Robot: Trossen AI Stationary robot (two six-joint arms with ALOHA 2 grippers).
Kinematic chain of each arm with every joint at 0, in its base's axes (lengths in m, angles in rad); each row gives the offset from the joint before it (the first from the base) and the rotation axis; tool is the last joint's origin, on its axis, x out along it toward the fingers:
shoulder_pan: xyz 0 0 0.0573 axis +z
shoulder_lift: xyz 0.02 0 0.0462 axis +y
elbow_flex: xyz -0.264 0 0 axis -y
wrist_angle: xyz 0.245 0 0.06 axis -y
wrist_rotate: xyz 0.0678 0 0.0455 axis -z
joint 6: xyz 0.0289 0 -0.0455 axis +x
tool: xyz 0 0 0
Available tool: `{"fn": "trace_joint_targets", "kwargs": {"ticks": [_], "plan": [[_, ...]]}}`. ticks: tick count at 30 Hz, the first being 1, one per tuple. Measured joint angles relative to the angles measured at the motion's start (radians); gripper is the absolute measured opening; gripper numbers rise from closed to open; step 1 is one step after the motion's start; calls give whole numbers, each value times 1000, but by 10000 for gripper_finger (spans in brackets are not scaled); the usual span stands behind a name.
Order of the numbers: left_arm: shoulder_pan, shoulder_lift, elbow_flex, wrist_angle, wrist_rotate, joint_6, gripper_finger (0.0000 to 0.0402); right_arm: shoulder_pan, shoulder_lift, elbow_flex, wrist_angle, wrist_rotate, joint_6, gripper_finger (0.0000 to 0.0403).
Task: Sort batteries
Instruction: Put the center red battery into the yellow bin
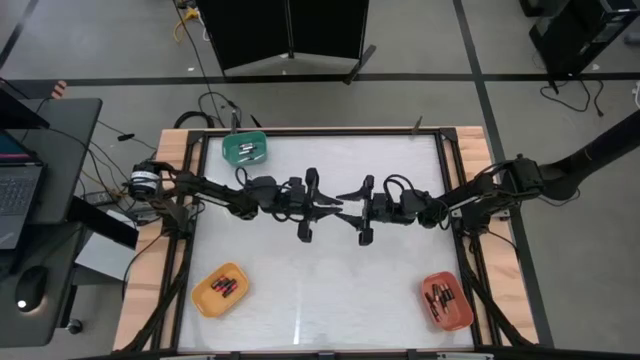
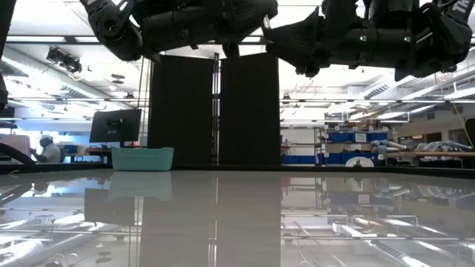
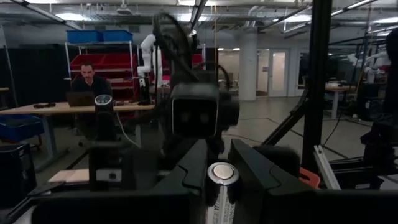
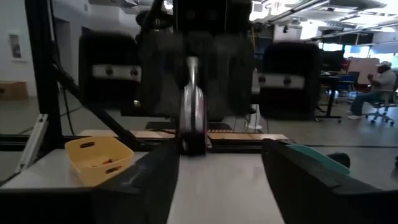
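Observation:
Both arms meet high over the middle of the table. My left gripper (image 3: 221, 168) (image 1: 333, 205) is shut on one battery (image 3: 221, 190), a slim cylinder with a silvery end cap. My right gripper (image 4: 217, 177) (image 1: 350, 203) faces it from the table's right, fingers wide apart. The same battery (image 4: 192, 118) shows ahead of the right gripper's gap, touching neither finger. More batteries lie in the green tray (image 1: 245, 150), the yellow tray (image 1: 220, 290) and the orange tray (image 1: 447, 300). My left gripper pinches the battery's body (image 3: 219, 202) between its two fingers (image 3: 186, 177), which come in about level from the table's left. The silvery end cap (image 3: 222, 173) points up. The battery is lifted well clear of the table.
The green tray sits at the far left (image 2: 142, 158), the yellow tray at the near left and the orange tray at the near right. The white tabletop (image 1: 330, 290) lies bare under the arms. People sit at desks in the room beyond the table.

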Motion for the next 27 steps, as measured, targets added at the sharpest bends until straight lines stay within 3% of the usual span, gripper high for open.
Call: {"fn": "trace_joint_targets", "kwargs": {"ticks": [5,10,20,27], "plan": [[28,-78,2,-88,20,36,54,-3,-3,-1,-12,22,-5,264],[64,-211,2,-290,5,87,54,-2,-4,-1,-55,56,-11,267],[203,-532,17,-1101,-183,97,54,-6,-4,-1,-209,112,20,244],[448,-554,164,-1690,-277,62,54,-10,-4,-1,-238,112,26,236]]}}
